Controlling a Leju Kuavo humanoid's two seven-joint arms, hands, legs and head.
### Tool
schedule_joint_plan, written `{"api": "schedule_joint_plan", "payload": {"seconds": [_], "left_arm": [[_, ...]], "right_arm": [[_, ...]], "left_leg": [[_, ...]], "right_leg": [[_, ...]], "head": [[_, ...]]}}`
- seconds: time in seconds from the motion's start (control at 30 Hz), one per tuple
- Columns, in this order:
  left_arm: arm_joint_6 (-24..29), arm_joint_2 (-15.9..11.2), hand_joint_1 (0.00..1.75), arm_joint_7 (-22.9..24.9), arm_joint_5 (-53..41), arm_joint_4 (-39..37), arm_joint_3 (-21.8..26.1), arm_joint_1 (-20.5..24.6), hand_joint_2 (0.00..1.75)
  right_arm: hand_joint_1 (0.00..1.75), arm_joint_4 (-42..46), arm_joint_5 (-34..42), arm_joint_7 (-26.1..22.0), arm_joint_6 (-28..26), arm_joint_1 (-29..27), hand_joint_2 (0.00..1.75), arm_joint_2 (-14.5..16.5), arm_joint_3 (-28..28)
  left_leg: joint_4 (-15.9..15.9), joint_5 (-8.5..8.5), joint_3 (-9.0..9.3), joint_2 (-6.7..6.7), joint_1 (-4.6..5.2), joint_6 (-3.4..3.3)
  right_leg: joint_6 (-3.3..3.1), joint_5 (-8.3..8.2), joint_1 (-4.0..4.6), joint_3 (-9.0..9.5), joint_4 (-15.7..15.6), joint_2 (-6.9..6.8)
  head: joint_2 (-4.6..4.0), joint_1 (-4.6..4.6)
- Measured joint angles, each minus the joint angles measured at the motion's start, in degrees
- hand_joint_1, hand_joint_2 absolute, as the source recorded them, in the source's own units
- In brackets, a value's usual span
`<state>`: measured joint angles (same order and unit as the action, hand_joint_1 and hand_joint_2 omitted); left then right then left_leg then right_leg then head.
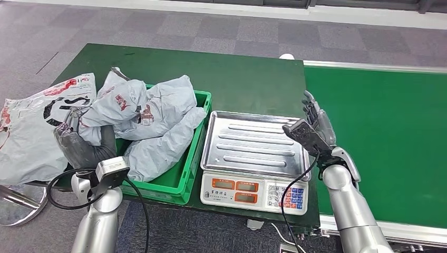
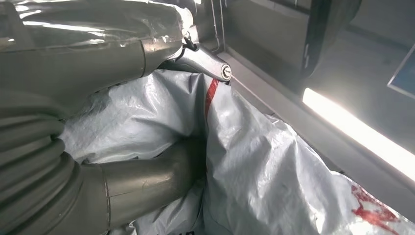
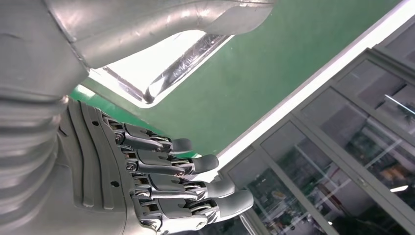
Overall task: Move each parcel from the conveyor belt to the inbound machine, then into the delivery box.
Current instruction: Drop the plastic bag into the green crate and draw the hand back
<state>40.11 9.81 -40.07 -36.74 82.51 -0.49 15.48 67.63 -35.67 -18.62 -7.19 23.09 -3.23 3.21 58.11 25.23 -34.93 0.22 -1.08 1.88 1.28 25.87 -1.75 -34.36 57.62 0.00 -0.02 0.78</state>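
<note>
parcels [image 1: 153,113]: pale grey, red and black print
crate [image 1: 185,176]: bright green
scale tray [image 1: 253,145]: shiny silver, ribbed
belt [image 1: 385,137]: green
table [image 1: 221,74]: dark green

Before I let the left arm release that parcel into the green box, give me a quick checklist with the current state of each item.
1. Left hand grips the grey parcel: ok.
2. Parcel over the green box: ok, though its near end hangs by the box's left edge.
3. Room in the box: not ok, other grey parcels pile above the rim.
4. Scale tray bare: ok.
5. Right hand holds nothing, fingers apart, beside the scale over the conveyor belt: ok.
6. Next parcel on the belt: cannot tell, none on the part seen.
</note>
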Motion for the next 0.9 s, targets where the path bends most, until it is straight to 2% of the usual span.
{"api": "schedule_joint_plan", "payload": {"seconds": [0.33, 0.4, 0.47, 0.6, 0.63, 0.7, 0.8, 0.83, 0.9], "left_arm": [[0.0, 0.04, 1.75, -0.03, -0.5, -3.33, 0.69, 0.65, 1.75], [-0.23, 0.03, 1.75, 1.24, -2.12, -5.08, 0.95, 1.49, 1.75], [-1.56, -0.32, 1.75, 6.98, -5.91, -9.89, 1.26, 3.77, 1.75], [-10.17, -1.8, 1.75, 27.82, -16.68, -24.42, 1.18, 10.12, 1.75], [-11.99, -2.15, 1.75, 31.73, -19.38, -28.22, 1.05, 11.58, 1.75], [-14.18, -2.66, 1.75, 36.27, -23.1, -34.91, 0.67, 13.89, 1.75], [-17.34, -3.16, 1.73, 38.95, -25.36, -42.23, 0.21, 16.86, 1.75], [-18.72, -3.31, 1.55, 39.41, -25.81, -44.07, 0.12, 17.74, 1.75], [-21.29, -3.6, 0.97, 39.77, -26.25, -47.07, -0.01, 19.22, 1.75]], "right_arm": [[0.0, 0.0, -0.02, 0.01, 0.0, -0.12, 1.75, 0.0, 0.0], [0.0, 0.01, -0.27, 0.17, 0.01, -0.15, 1.75, 0.0, 0.0], [0.0, 0.04, -0.87, 0.52, 0.05, -0.18, 1.75, 0.01, 0.0], [0.0, 0.08, -2.93, 0.96, 0.65, -0.04, 1.75, 0.25, 0.0], [0.0, 0.08, -3.45, 0.98, 0.78, 0.09, 1.75, 0.35, 0.0], [0.0, 0.03, -4.18, 1.0, 0.98, 0.39, 1.75, 0.64, 0.0], [0.0, -0.12, -4.87, 1.04, 1.23, 0.77, 1.75, 1.11, 0.0], [0.0, -0.16, -5.03, 1.05, 1.37, 0.88, 1.75, 1.24, 0.0], [0.0, -0.27, -5.27, 1.05, 1.63, 1.09, 1.75, 1.46, 0.0]], "left_leg": [[0.01, 0.01, -0.02, -0.03, 0.0, 0.01], [0.01, 0.01, -0.01, -0.03, 0.0, 0.0], [0.01, -0.01, 0.0, -0.06, 0.0, -0.01], [0.0, -0.11, 0.01, -0.05, 0.0, 0.06], [0.0, -0.14, 0.01, -0.02, 0.0, 0.08], [0.0, -0.16, 0.01, 0.03, 0.0, 0.09], [0.0, -0.18, 0.01, -0.03, 0.0, 0.07], [-0.01, -0.18, 0.03, -0.1, 0.0, 0.06], [-0.03, -0.17, 0.13, -0.22, 0.0, 0.05]], "right_leg": [[0.0, 0.01, 0.0, -0.01, 0.0, -0.02], [0.0, 0.01, 0.0, -0.01, -0.01, -0.06], [0.0, 0.01, 0.0, 0.03, -0.02, -0.14], [-0.05, -0.08, 0.0, 0.02, 0.0, -0.11], [-0.07, -0.12, 0.0, 0.01, 0.0, -0.07], [-0.07, -0.17, 0.0, -0.02, 0.01, 0.01], [-0.06, -0.16, 0.0, 0.03, 0.01, -0.03], [-0.07, -0.14, 0.0, 0.08, 0.01, -0.1], [-0.06, -0.07, 0.0, 0.24, 0.01, -0.27]], "head": [[0.0, 0.01], [0.0, 0.01], [0.0, 0.0], [0.0, 0.01], [0.0, 0.0], [0.0, 0.01], [0.0, 0.01], [0.0, 0.01], [0.0, 0.01]]}}
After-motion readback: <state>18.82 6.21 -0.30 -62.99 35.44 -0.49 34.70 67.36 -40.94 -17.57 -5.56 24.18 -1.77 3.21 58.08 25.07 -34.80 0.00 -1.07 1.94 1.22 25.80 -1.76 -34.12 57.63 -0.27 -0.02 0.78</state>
